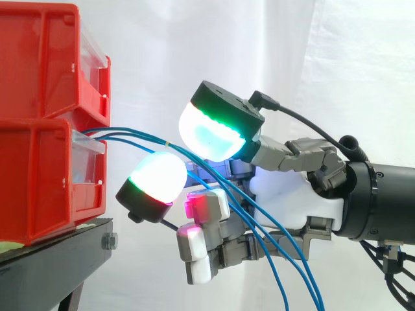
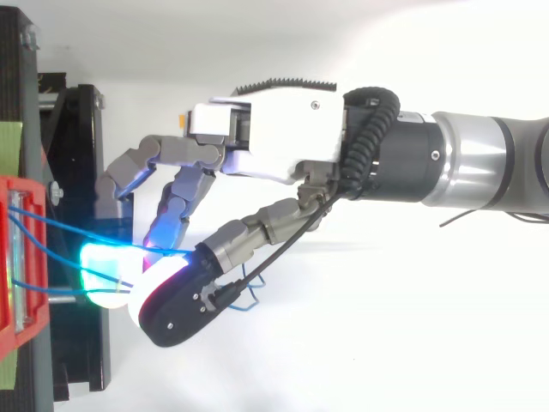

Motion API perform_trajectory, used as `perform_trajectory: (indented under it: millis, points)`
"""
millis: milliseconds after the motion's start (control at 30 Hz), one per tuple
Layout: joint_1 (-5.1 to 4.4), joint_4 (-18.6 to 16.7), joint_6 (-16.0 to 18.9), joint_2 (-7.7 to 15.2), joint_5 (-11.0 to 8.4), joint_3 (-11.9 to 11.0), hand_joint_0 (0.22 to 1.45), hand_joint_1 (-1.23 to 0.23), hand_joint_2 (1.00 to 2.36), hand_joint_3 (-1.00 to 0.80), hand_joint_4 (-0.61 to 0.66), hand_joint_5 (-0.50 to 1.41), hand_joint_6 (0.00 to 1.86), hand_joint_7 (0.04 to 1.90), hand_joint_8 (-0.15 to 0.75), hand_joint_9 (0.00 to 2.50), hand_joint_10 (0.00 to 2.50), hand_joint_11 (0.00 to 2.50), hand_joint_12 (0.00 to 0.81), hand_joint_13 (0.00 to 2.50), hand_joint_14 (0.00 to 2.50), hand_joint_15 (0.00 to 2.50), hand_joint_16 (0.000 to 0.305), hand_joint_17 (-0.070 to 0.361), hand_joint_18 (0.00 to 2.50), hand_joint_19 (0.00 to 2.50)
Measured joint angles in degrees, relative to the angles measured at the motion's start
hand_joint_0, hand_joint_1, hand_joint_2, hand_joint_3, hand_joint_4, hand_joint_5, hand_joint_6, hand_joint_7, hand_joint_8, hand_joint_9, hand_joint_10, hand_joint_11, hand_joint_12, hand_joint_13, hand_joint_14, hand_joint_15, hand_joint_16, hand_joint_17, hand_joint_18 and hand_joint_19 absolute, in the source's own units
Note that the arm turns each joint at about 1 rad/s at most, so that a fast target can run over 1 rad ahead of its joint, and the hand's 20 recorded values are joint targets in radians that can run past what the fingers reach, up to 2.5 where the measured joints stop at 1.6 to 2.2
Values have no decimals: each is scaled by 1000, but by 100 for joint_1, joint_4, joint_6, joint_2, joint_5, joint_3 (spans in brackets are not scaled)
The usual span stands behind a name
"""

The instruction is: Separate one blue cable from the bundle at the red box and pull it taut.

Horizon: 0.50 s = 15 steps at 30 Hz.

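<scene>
We have red bins [image 1: 45,123] on a black stand [image 1: 58,259] walling off the left. Blue cables [image 1: 130,134] sag from the bins across the gap, past the hand [image 1: 285,194]. Free room above the hand, toward the white curtain [image 1: 363,58].

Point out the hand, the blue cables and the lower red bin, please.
hand [image 1: 285,201]: side view, on its white palm.
blue cables [image 1: 136,135]: side view, on the strands just beside the bin.
lower red bin [image 1: 39,188]: side view, on its side wall.
</scene>
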State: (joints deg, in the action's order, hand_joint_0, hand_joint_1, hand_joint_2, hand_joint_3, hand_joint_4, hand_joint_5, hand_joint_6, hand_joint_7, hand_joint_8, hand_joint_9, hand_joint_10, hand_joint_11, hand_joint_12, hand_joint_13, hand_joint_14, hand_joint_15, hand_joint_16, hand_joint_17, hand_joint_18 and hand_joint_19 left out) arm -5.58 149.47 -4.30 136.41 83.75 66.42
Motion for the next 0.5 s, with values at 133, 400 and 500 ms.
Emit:
perform_trajectory:
  millis: [133, 400, 500]
  points:
    - [-16, 32, 2, 0, -17, -1, 585, -783, 1000, -500, 193, -155, 828, 891, 309, 1172, 24, 959, 359, 1063, 28, 699, 52, 117, 821, 714]
    - [-32, 85, 50, -5, -10, -6, 586, -751, 1000, -500, 191, -151, 758, 898, 305, 1161, 23, 1002, 358, 1049, 25, 700, 52, 117, 808, 727]
    - [-34, 89, 58, -6, -2, -7, 593, -731, 1001, -492, 190, -150, 761, 893, 306, 1169, 23, 999, 359, 1050, 26, 705, 52, 116, 814, 737]
